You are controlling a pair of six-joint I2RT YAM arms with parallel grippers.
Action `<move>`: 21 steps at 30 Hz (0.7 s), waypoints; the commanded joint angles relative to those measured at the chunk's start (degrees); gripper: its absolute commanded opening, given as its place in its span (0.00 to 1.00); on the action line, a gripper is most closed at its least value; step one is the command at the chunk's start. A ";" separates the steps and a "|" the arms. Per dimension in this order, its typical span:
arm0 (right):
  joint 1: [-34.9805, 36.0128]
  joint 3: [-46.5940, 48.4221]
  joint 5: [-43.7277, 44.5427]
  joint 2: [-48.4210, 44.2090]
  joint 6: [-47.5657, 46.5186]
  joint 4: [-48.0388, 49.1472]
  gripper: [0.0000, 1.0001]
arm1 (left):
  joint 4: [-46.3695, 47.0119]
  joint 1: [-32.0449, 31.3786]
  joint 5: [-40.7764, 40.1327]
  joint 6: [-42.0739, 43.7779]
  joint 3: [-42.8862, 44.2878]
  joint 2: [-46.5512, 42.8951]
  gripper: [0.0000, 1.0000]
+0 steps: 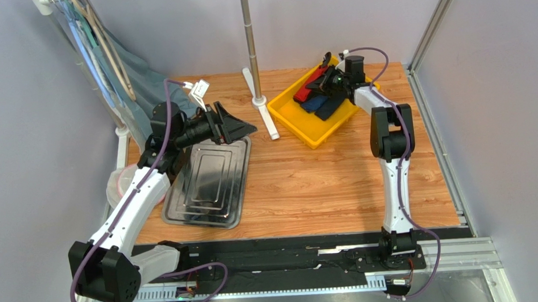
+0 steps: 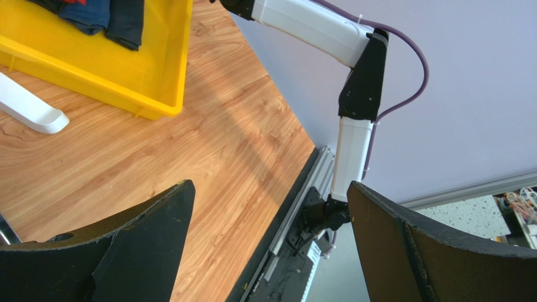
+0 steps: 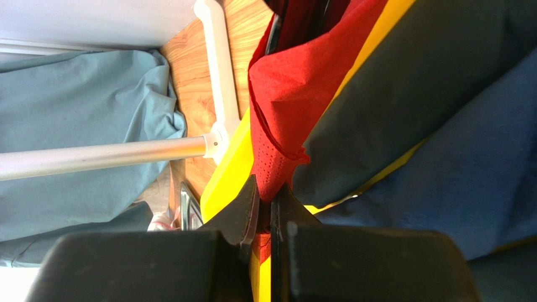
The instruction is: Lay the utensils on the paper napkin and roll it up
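My right gripper (image 3: 270, 192) pinches the napkin's (image 3: 296, 82) corner inside the bin (image 1: 291, 127). I'd lift slowly; my left gripper (image 2: 268, 184) gapes empty.

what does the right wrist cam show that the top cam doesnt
Only the right wrist: the right gripper pinched shut on an edge of the red napkin. Only the top: the left gripper, open, by the steel tray. Both: the red napkin, the yellow bin and the dark napkins in it.
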 commanded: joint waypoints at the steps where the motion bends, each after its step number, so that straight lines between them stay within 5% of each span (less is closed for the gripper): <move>1: -1.07 0.98 -1.09 0.27 0.17 1.20 0.00 | 1.87 0.47 0.51 0.35 0.15 1.19 0.99; 17: -1.77 2.73 0.75 2.82 -0.97 -6.01 0.00 | 1.08 0.65 -0.01 0.00 0.50 1.81 0.99; 21: -1.86 3.26 2.95 2.56 -1.50 -9.79 0.14 | 0.73 0.82 -0.63 -0.44 0.15 1.90 0.99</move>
